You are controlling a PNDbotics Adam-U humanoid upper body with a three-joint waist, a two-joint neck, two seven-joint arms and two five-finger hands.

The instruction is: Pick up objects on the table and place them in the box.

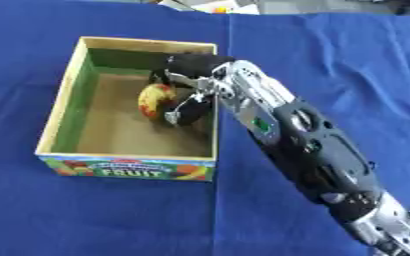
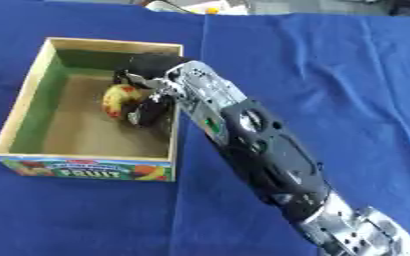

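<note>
A wooden box (image 1: 60, 100) with green inner walls and a "FRUIT" label on its front stands on the blue cloth at the left. Inside it, near the middle, is a round yellow and red fruit (image 1: 154, 98). My right hand (image 1: 189, 80) reaches over the box's right wall from the lower right, and its black fingers (image 1: 188, 112) curl round the fruit. I cannot tell whether the fruit rests on the box floor. My left hand shows in neither view.
The blue cloth (image 1: 331, 60) covers the whole table. My right arm (image 1: 305, 145) lies diagonally across it from the lower right corner. Some clutter (image 1: 217, 6) shows past the table's far edge.
</note>
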